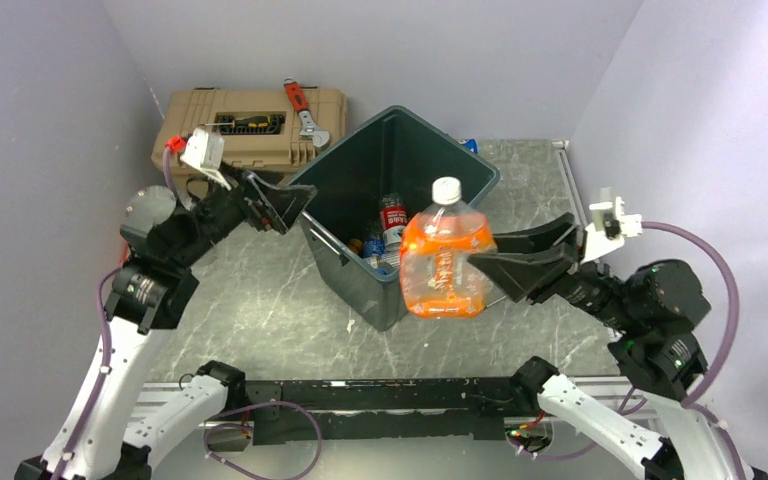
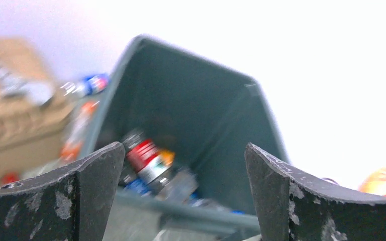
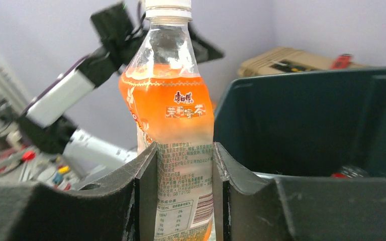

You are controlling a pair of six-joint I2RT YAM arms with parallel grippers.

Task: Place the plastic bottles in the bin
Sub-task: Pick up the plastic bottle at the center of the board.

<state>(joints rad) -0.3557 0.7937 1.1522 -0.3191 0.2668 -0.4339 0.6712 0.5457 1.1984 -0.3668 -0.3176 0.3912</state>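
My right gripper [image 1: 487, 263] [image 3: 185, 165] is shut on a clear plastic bottle [image 1: 446, 260] [image 3: 173, 113] with an orange label and a white cap. It holds the bottle upright by its lower body, at the near right side of the dark green-grey bin [image 1: 407, 160] [image 3: 301, 120]. Several bottles [image 1: 390, 225] lie in the bin's bottom, among them a red-labelled one [image 2: 145, 156]. My left gripper [image 1: 297, 205] [image 2: 183, 155] stands open and empty at the bin's [image 2: 191, 110] left rim, pointing into it.
A tan toolbox [image 1: 192, 118] stands behind the bin at the back left, with a red wrench [image 1: 298, 100] and a yellow-handled screwdriver [image 1: 250, 121] on its lid. A blue-labelled bottle [image 1: 470, 146] [image 2: 91, 84] lies behind the bin. Walls close in on three sides.
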